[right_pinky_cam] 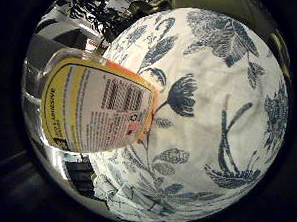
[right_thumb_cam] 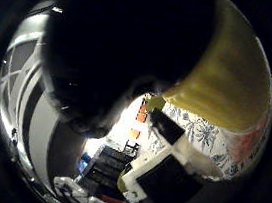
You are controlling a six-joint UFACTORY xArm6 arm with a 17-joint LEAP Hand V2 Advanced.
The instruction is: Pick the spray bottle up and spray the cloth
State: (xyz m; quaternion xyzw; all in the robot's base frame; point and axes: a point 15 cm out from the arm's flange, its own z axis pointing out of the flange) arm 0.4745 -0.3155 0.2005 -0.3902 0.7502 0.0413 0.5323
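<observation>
Looking out from the palm: both views sit very near the task's things, so much is cut off.
Hidden or unclear: a large dark mass (right_thumb_cam: 117, 53) fills most of the thumb side view; whether it belongs to the bottle's spray head or to the robot hand cannot be told. The bottle's neck, trigger and nozzle cannot be made out in either view.
Spray bottle (right_pinky_cam: 95, 106): close to the palm, seen from its label side in the little finger side view; clear plastic body, with a label that is pale in the middle, yellow along one edge and orange along the other, carrying small print and a barcode. A broad yellow curved surface (right_thumb_cam: 230, 78) in the thumb side view looks like the same bottle pressed near the camera, though this is not certain.
Cloth (right_pinky_cam: 218, 102): white with dark blue flowers and leaves, spread out behind the bottle and filling most of the little finger side view; its far edge is in view at the top.
Robot hand (right_thumb_cam: 172, 172): white and black finger parts reach in beside the yellow surface; whether they curl round the bottle cannot be told.
Background: a room with dark furniture (right_thumb_cam: 107, 163), too small to read.
</observation>
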